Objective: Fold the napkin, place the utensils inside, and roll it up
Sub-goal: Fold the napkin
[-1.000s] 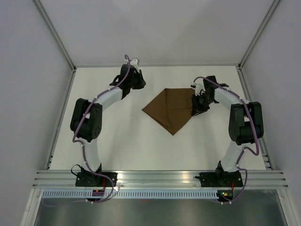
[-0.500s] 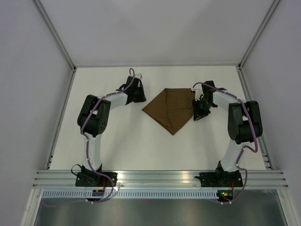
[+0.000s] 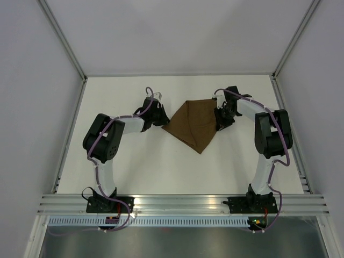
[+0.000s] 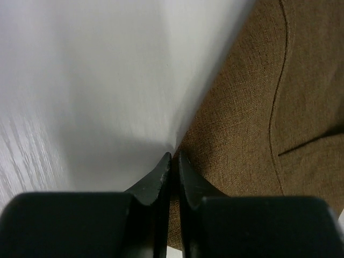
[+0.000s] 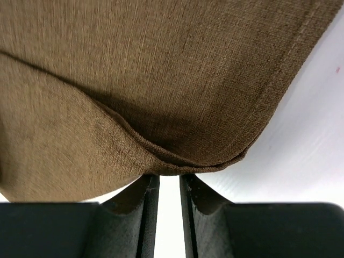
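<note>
The dark brown napkin lies folded into a kite-like shape in the middle of the white table. My left gripper is at its left corner. In the left wrist view the jaws stand nearly together, pinching the edge of the napkin. My right gripper is at the napkin's right edge. In the right wrist view a raised fold of the napkin drapes over the tips of the narrowly parted jaws. The utensils are out of view.
The white table is bounded by metal frame rails at left and right, with grey walls beyond. An aluminium rail carrying both arm bases runs along the near edge.
My left arm swung from the back of the table to the napkin's left corner and its jaws closed. The right gripper shifted left, drawing the napkin's right corner inward.
</note>
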Motion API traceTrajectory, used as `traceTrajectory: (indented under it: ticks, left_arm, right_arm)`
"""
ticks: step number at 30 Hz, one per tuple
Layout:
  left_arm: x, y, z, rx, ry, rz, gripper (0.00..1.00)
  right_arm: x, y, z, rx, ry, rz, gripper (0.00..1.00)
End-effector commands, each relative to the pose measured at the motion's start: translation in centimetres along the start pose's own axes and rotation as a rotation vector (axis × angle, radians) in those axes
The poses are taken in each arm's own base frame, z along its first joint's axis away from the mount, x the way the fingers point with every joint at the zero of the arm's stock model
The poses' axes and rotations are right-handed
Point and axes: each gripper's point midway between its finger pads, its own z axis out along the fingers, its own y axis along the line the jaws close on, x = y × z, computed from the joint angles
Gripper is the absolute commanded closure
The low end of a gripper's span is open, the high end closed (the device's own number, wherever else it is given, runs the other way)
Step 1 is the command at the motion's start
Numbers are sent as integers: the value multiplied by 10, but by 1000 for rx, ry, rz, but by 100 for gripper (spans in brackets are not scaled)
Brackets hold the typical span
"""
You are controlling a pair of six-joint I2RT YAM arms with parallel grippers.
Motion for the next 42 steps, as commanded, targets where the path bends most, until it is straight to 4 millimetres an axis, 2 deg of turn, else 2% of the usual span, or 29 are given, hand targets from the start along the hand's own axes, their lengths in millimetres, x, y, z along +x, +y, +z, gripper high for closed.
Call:
traceTrajectory:
  ticks: [1,3,4,6,7,8,9,11,12,15,16,21,23,27,31,32,36,37,39,41,42]
  left_arm:
    - [31,1,-13,-2,44,-68,87]
    - [34,-3,-17,14,27,-86,87]
    - [47,2,-20,6,43,-97,87]
    - [49,-4,-27,27,26,-110,87]
    - [60,2,-30,8,39,-114,87]
    - [60,0,-34,6,28,-123,87]
    - [71,2,-37,-2,36,-122,87]
    - [76,2,-44,-6,25,-138,87]
    - [86,5,-47,-14,31,-139,87]
    - [93,5,-56,-16,18,-163,87]
    - [101,9,-59,-23,24,-167,87]
    - [109,16,-70,-50,11,-176,87]
    - [106,18,-74,-67,4,-171,85]
    - [93,22,-80,-112,-24,-138,76]
    - [59,16,-90,-136,-94,-96,66]
    - [48,14,-96,-131,-119,-86,65]
    - [13,5,-116,-114,-192,-60,61]
    - [7,2,-121,-113,-200,-43,60]
    - [-11,-10,-136,-83,-243,-27,59]
    - [-18,-17,-148,-58,-260,-4,58]
    - [-28,-27,-159,-26,-290,3,58]
  right_arm:
    - [-4,-10,16,66,24,-12,73]
    - [-8,-11,20,70,26,-16,73]
    - [-10,-9,22,69,26,-25,73]
    - [-12,-8,26,72,29,-35,73]
    - [-13,-5,28,74,30,-46,73]
    - [-14,-3,29,77,29,-58,73]
    - [-15,1,30,75,31,-70,73]
    - [-15,5,32,73,33,-80,73]
    - [-15,10,33,67,34,-87,72]
    - [-14,17,32,57,35,-94,72]
    - [-14,19,33,55,35,-98,72]
    - [-11,24,32,47,41,-103,73]
    - [-11,22,30,58,35,-106,73]
    - [-18,18,16,82,0,-108,72]
    - [-31,9,-11,87,-68,-104,66]
    - [-32,7,-16,91,-79,-111,60]
    - [-41,1,-42,109,-144,-162,52]
    - [-45,0,-54,111,-176,-177,48]
    - [-49,1,-65,114,-212,-224,46]
    - [-51,11,-79,82,-247,-270,45]
    - [-51,22,-83,32,-265,-309,45]
